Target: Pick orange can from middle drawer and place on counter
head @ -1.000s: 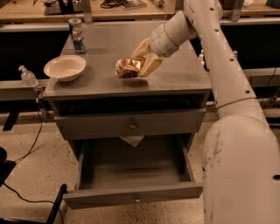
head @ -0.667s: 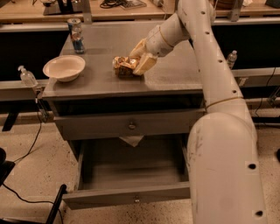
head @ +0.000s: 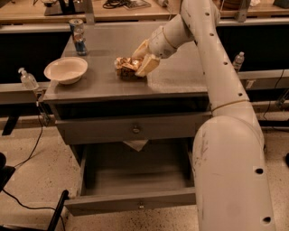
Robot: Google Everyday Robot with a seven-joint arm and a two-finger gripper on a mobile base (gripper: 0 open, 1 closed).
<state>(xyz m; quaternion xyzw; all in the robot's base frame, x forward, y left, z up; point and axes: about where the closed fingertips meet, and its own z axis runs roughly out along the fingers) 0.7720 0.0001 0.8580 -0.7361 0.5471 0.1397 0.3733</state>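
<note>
Nearest the camera, the middle drawer (head: 131, 201) stands pulled out with its tray in full view; the orange can (head: 122, 64) is not in it. The robot's thick white arm (head: 230, 171) rises at the right, in front of the drawer's right end, and reaches up and to the left over the cabinet. Above the open drawer, the upper drawer (head: 135, 129) is shut, and a pale scrap (head: 135, 145) hangs just under its front.

On the grey worktop (head: 180, 81), the gripper (head: 134, 65) sits near the middle, low over the surface. Its jaws are opening around the orange can, one finger in front of it and one behind, and the can's left end sticks out past them. The can lies on its side at the surface with a dark shadow under it; whether it touches the metal cannot be told.

Compared with a second ago, the gripper and can have moved together a little to the left and slightly back, closer to the white bowl (head: 66, 70), though still apart from it. The bowl has not moved. Neither has the tall blue, red and silver can (head: 78, 36), which stands upright at the far left corner.

A pump bottle (head: 28, 80) stands off the cabinet's left side, and a wooden tabletop (head: 135, 10) runs along the back.
</note>
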